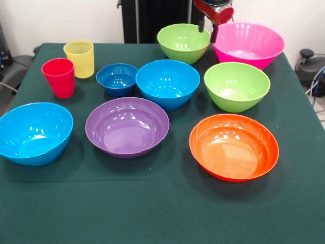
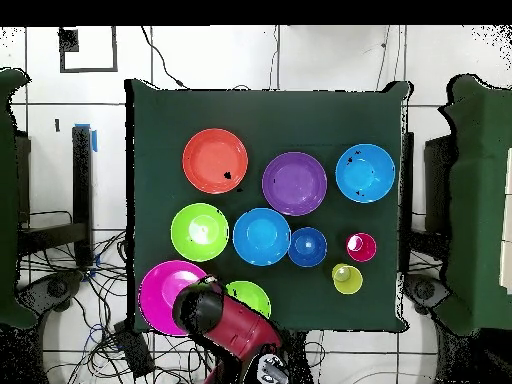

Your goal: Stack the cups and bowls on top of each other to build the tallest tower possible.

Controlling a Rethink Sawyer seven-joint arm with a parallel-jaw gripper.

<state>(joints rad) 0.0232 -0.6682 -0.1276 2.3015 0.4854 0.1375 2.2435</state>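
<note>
Right now nothing is stacked: all eight bowls and both cups sit apart on the green table (image 1: 152, 213). The tool (image 1: 207, 29) hangs between the far lime bowl (image 1: 183, 42) and the pink bowl (image 1: 249, 44), its two fingers spread with nothing between them. My worry is that gap. If it drops there, a finger could catch the pink rim and tip or shove that bowl toward the table edge. These glossy walls look slippery too, so a shallow pinch may slide off.

cups (image 1: 68, 68) and bowls (image 1: 127, 126) upright, unstacked, apart
</note>
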